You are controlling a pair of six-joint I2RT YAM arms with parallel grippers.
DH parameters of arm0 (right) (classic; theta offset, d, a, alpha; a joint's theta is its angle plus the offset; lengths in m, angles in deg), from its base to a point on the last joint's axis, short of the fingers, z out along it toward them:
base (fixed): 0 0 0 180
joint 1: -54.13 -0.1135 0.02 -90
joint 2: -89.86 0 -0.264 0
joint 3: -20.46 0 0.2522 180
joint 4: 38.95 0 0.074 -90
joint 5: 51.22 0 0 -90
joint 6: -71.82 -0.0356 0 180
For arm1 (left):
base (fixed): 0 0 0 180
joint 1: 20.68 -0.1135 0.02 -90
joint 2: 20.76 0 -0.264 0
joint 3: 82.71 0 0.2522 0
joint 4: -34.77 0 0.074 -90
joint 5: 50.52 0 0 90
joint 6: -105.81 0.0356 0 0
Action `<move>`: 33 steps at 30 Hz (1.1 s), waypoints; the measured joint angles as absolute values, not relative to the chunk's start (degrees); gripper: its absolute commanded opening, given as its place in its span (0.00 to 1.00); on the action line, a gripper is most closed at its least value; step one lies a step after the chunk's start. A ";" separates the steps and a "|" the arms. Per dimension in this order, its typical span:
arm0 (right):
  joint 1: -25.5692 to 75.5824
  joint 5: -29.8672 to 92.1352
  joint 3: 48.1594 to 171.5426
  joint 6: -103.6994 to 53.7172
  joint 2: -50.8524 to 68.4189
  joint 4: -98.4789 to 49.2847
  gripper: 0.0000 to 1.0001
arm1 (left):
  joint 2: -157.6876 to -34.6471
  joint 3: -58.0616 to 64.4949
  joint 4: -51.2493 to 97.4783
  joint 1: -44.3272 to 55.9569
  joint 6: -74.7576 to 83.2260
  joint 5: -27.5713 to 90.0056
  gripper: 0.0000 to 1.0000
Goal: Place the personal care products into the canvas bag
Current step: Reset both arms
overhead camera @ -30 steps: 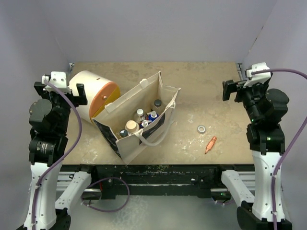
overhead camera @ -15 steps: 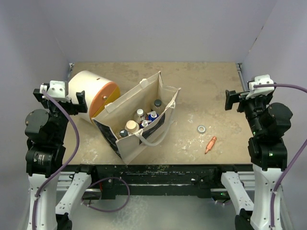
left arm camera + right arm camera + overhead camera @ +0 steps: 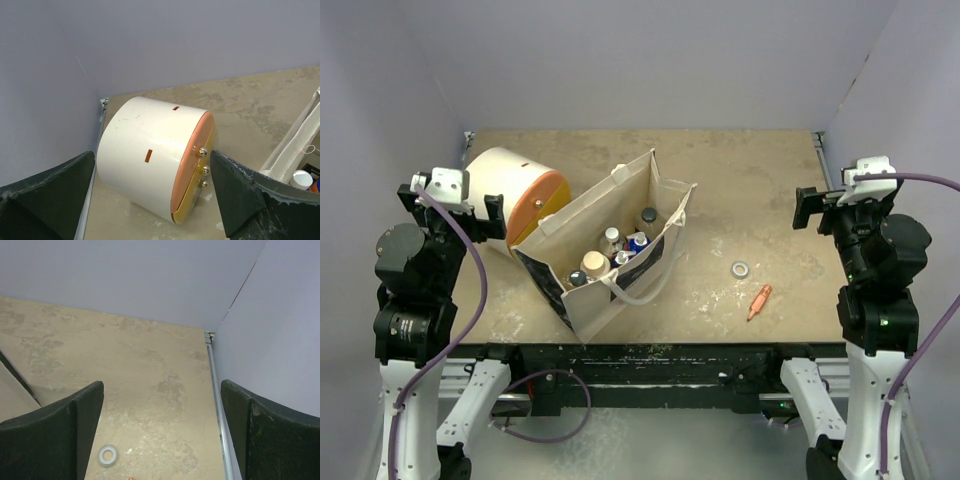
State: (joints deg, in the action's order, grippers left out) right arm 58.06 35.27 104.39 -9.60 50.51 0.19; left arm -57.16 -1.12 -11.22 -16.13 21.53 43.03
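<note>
The cream canvas bag (image 3: 588,222) stands open at the table's middle left, its handle hanging over the near side. Several small bottles (image 3: 610,255) stand inside it: one with a tan cap, ones with dark caps, an orange one with a blue top. One white cap shows in the left wrist view (image 3: 302,178), beside the bag's edge (image 3: 300,145). My left gripper (image 3: 455,205) is open and empty, raised at the far left beside the white drum. My right gripper (image 3: 818,205) is open and empty, raised at the far right.
A big white drum with an orange end (image 3: 515,205) lies on its side against the bag's left, also in the left wrist view (image 3: 155,155). A small grey tape ring (image 3: 741,269) and an orange pen-like piece (image 3: 759,300) lie at the right front. The ring shows in the right wrist view (image 3: 107,456).
Both arms have drawn back toward their bases and lowered slightly. The bag, bottles and drum have not moved.
</note>
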 measured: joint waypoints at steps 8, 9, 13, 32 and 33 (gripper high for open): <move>58.43 35.51 104.39 -10.21 49.66 0.06 1.00 | -58.50 -0.25 -11.96 -16.15 21.35 42.31 0.99; 58.47 35.57 104.39 -10.28 49.37 0.06 1.00 | -58.52 -0.05 -12.07 -16.15 21.35 42.40 0.99; 58.71 35.90 104.39 -10.52 48.59 0.06 1.00 | -58.52 0.48 -12.33 -16.17 21.35 42.81 0.99; 59.08 36.27 104.39 -9.64 48.30 0.04 1.00 | -58.19 1.09 -12.99 -16.26 21.40 43.20 0.99; 59.08 36.27 104.39 -9.60 48.32 0.06 1.00 | -58.08 1.09 -12.99 -16.37 21.40 43.18 0.99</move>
State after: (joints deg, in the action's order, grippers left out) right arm 59.08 36.27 104.39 -9.60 48.32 0.06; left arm -58.08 1.09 -12.99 -16.37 21.40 43.18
